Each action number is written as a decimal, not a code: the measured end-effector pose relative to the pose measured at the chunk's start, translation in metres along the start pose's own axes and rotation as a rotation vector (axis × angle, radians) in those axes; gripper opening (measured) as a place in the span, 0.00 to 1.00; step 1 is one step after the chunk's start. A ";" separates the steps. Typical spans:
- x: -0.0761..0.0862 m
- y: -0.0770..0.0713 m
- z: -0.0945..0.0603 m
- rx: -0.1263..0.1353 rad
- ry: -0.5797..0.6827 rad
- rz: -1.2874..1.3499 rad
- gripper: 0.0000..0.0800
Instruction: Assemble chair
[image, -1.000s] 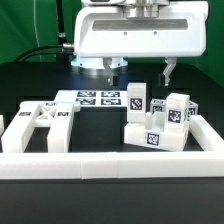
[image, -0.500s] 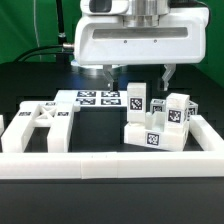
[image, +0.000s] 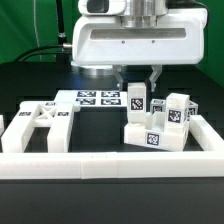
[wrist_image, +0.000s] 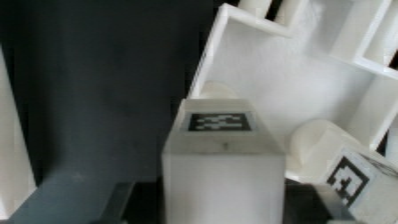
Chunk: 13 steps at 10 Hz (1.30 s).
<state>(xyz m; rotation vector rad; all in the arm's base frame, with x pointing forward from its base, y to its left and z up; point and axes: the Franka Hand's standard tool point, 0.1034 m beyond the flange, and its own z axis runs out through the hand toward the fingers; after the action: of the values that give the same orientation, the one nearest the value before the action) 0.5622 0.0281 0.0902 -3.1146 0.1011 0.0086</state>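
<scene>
Exterior view: post (image: 136, 100) stands upright, long axis vertical.

I see a white cross-braced side (image: 40, 118) flat at the exterior view's left, tagged upright post (image: 136, 98) just beside clustered blocky pieces (image: 165, 126)

**Exterior view:** The arm (image: 135, 40) is cut off by the top edge. The post (image: 136, 98) covers part of the marker board (image: 95, 98). The rail (image: 100, 160) runs past the exterior view's left edge. Tag patterns are too small to read.

**Wrist view:** The post top is cut off and the panels (wrist_image: 285, 70) are cropped. One side tag (wrist_image: 356, 180) is blurred and partly out of frame.
</scene>
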 end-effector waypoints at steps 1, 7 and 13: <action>0.000 0.000 0.000 0.000 0.000 0.028 0.35; -0.002 -0.006 0.001 0.016 -0.010 0.691 0.36; -0.001 -0.008 0.002 0.011 -0.020 1.171 0.36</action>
<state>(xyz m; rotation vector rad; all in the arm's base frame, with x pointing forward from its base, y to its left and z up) 0.5617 0.0360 0.0880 -2.5370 1.8027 0.0581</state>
